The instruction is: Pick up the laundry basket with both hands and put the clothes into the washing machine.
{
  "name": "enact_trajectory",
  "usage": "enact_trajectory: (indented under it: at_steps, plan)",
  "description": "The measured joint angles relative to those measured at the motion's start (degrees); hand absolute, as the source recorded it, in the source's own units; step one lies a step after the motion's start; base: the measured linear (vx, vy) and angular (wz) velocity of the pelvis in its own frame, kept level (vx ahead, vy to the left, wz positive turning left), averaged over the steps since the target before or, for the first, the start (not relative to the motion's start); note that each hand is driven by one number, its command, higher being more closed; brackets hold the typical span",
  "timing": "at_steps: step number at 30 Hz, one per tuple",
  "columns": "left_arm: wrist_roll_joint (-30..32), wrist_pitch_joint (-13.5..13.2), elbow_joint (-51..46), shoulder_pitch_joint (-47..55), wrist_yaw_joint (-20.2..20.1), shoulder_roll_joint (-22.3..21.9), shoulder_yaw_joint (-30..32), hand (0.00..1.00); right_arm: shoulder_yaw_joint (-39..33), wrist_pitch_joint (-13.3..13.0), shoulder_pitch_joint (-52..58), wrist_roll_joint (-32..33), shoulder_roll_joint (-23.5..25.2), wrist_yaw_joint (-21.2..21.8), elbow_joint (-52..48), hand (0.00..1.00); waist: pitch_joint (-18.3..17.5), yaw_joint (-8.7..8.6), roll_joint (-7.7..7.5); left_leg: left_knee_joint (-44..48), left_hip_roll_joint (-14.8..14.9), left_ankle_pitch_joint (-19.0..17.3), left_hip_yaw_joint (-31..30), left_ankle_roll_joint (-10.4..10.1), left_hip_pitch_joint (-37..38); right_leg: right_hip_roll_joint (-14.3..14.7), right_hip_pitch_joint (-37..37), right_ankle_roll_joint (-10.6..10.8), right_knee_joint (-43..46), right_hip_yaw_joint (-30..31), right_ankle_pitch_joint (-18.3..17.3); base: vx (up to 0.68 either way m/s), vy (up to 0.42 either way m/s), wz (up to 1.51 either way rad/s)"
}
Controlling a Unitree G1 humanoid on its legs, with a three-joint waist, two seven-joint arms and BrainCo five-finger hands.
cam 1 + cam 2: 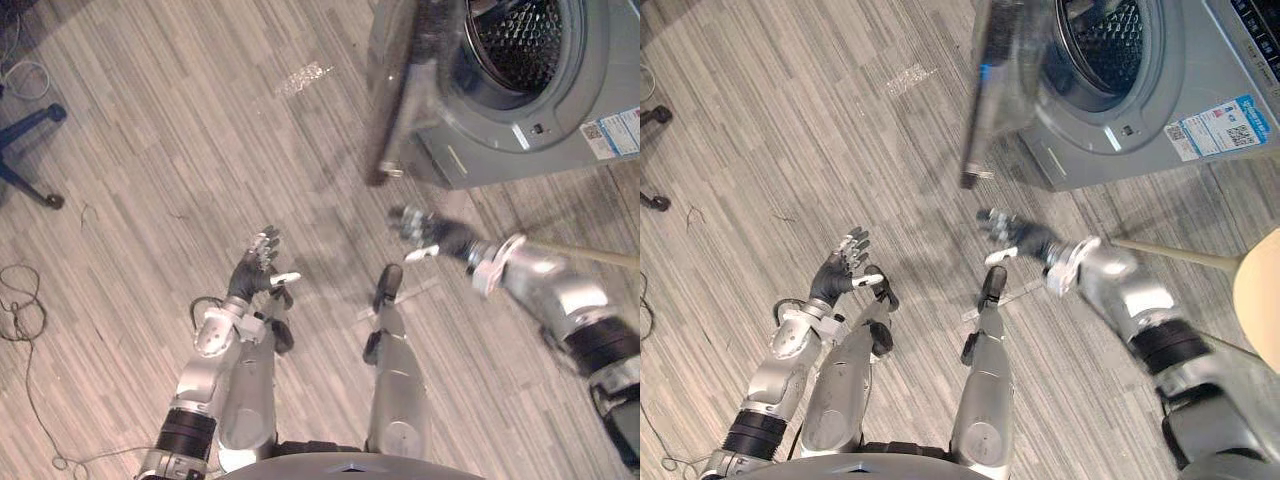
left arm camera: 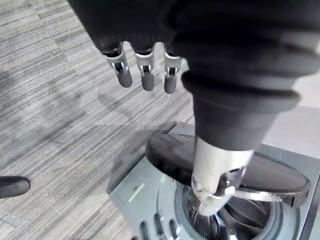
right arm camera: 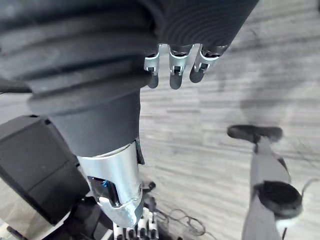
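My left hand is released, fingers straight and a little spread, thumb out to the side, nothing in it. It hangs over bare wood-look floor, at about 9 o'clock from my right hand, the two well apart. My right hand is released too, fingers loose and pointing toward 10 o'clock, palm empty. It looks blurred from the head, but the right wrist view shows the fingers straight.

Going outward from the right hand, the washing machine door is at 12 o'clock, swung open and seen nearly edge-on, its lower edge near the hand but not touching. The washing machine itself stands at 1 o'clock, grey, front-loading, on the floor. Its perforated drum is open to view, and I can't tell what is inside. There is a label on the front, at 5 o'clock from the drum.

A pale rod lies at 3 o'clock from the right hand. Far out at 10 o'clock from the left hand is a blue chair base.
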Motion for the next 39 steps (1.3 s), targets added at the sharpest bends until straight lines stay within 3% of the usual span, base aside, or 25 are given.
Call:
enact_trajectory:
  at_steps: [3, 9, 15, 18, 21, 23, 26, 28, 29, 31, 32, 33, 34, 36, 37, 39]
  plan:
    - [-0.1, 0.0, -0.2, -1.0, 0.9, 1.6, 2.1, 0.0, -0.8, -0.2, 2.5, -0.2, 0.3, -0.2, 0.4, 0.0, 0.0, -0.42, -0.13, -2.5, -0.8, 1.5, -0.1, 0.0, 0.8, -0.1, 0.0, 0.2, -0.5, -0.1, 0.6, -0.09, -0.001, 0.04]
    - [1.5, -0.9, -3.5, -6.8, 4.0, 1.8, 3.3, 0.0, -3.1, -2.0, 2.7, -3.6, 7.5, -0.7, 4.9, 0.0, 0.0, -0.85, -0.6, -3.0, -1.2, 2.4, -0.2, -0.1, 0.8, 0.0, 0.3, 0.0, -2.4, 0.0, 2.9, -0.06, -0.005, -0.03]
    - [6.6, -2.0, -2.6, -20.3, 4.8, 6.3, -3.3, 0.0, -2.1, -3.0, 2.2, -10.0, 14.4, -2.3, 11.8, 0.0, 0.0, -1.84, -0.68, -3.0, -1.2, 2.9, -0.3, 0.5, 0.6, 0.0, 0.3, 0.2, -2.4, 0.0, 3.2, -0.03, -0.007, 0.01]
    - [7.7, -2.7, -2.1, -24.8, 4.8, 7.5, -5.5, 0.0, -3.0, -4.2, 2.0, -12.6, 20.3, -4.0, 15.8, 0.0, -0.1, -3.26, -1.2, -3.0, -1.2, 3.1, -0.3, 0.8, 0.4, 0.1, 0.0, 0.2, -2.5, 0.2, 3.2, -0.01, -0.007, -0.03]
    - [7.6, -2.8, -2.1, -25.8, 5.0, 7.1, -7.3, 0.0, -8.8, -5.8, 4.2, -16.0, 29.2, -8.7, 18.0, 0.0, -0.1, -4.73, -1.92, -1.7, -0.7, 2.6, 0.1, 0.8, 0.4, 0.4, -0.1, 0.2, -2.4, 0.9, 3.3, 0.01, -0.018, -0.14]
    - [7.5, -2.7, -2.1, -24.6, 5.1, 7.0, -7.9, 0.0, -13.3, -7.0, 6.0, -17.0, 34.8, -12.0, 18.0, 0.0, 0.0, -4.62, -2.78, 2.5, 0.6, -0.1, 1.6, 0.6, 0.4, 0.7, -0.1, 0.2, -1.8, 2.7, 3.2, 0.02, -0.027, -0.46]
    - [6.3, -2.7, -2.8, -19.0, 6.2, 6.8, -7.4, 0.0, -20.6, -9.7, 8.6, -17.0, 41.8, -17.7, 16.5, 0.0, -0.1, -5.02, -3.04, 13.4, 4.2, -7.3, 4.6, 0.3, 1.4, 1.6, -0.3, 0.1, 1.8, 8.2, 1.9, 0.02, -0.033, -0.89]
    - [4.9, -2.7, -3.8, -13.3, 6.2, 5.8, -7.5, 0.0, -25.0, -11.3, 13.3, -17.1, 44.8, -21.8, 12.3, 0.0, -0.1, -6.33, -3.0, 21.6, 7.1, -13.8, 6.0, -0.6, 4.4, 2.5, 0.0, 0.7, 8.6, 11.8, -2.5, 0.01, 0.008, -0.85]
    - [4.3, -2.7, -3.9, -12.1, 6.2, 5.4, -7.7, 0.0, -25.8, -11.7, 14.9, -17.1, 45.3, -22.9, 11.1, 0.0, -0.1, -6.49, -2.97, 23.6, 7.9, -15.4, 6.1, -0.9, 5.1, 2.8, 0.1, 0.7, 10.3, 12.6, -3.6, -0.01, 0.051, -0.69]
    - [3.0, -2.8, -4.4, -7.6, 6.2, 4.5, -7.5, 0.0, -29.2, -13.1, 19.1, -17.0, 46.6, -26.0, 8.7, 0.0, -0.3, -6.96, -2.95, 29.5, 10.7, -20.7, 6.8, -2.2, 7.6, 3.5, 1.0, -0.4, 14.3, 13.1, -7.7, -0.03, 0.061, -0.62]
    - [2.9, -2.8, -4.4, -6.6, 6.2, 4.6, -7.2, 0.0, -29.8, -13.1, 19.4, -17.0, 46.9, -26.7, 8.7, 0.0, -0.4, -6.97, -3.0, 29.8, 11.2, -21.5, 7.6, -2.2, 8.6, 3.3, 1.1, -2.0, 14.2, 11.7, -9.0, -0.03, 0.075, -0.83]
    - [2.2, -2.7, -4.3, -3.8, 6.3, 3.8, -6.0, 0.0, -31.4, -13.2, 19.7, -17.1, 47.3, -27.6, 8.5, 0.0, -1.0, -6.88, -2.76, 28.9, 12.3, -22.1, 10.2, -2.3, 10.8, 2.4, 2.2, -5.7, 13.6, 7.9, -11.2, 0.01, 0.072, -0.88]
    - [2.0, -2.7, -4.1, -2.1, 6.3, 3.5, -5.3, 0.0, -31.5, -13.2, 19.9, -17.1, 47.4, -27.8, 8.1, 0.0, -1.5, -6.65, -2.64, 29.2, 13.3, -21.7, 12.0, -1.7, 12.0, 1.6, 2.2, -6.0, 14.3, 6.0, -10.8, 0.11, 0.055, -1.09]
    - [1.4, -1.9, -1.1, 3.0, 6.5, 1.9, -3.5, 0.0, -31.3, -13.0, 22.2, -19.9, 47.9, -28.2, 6.9, 0.0, -3.6, -6.04, -2.42, 30.4, 15.6, -21.2, 17.7, -1.7, 18.3, -2.3, 5.4, -5.9, 17.0, -4.5, -10.8, 0.21, -0.048, -0.94]
    - [0.8, -1.7, -0.1, 5.3, 6.5, 1.5, -3.1, 0.0, -30.8, -12.7, 24.4, -21.8, 48.2, -28.2, 5.7, 0.0, -5.6, -5.98, -2.14, 30.4, 17.0, -20.5, 19.0, -2.7, 20.6, -2.6, 7.4, -4.6, 17.5, -8.4, -10.8, 0.19, -0.126, -0.7]
    - [0.7, -1.6, 0.4, 7.6, 6.3, 1.5, -3.0, 0.0, -28.9, -12.7, 27.0, -23.6, 48.8, -27.9, 2.6, 0.0, -8.0, -6.0, -1.79, 30.3, 19.7, -19.3, 20.1, -4.8, 23.3, -0.2, 8.3, -4.1, 18.8, -8.5, -10.6, 0.17, -0.191, -0.54]
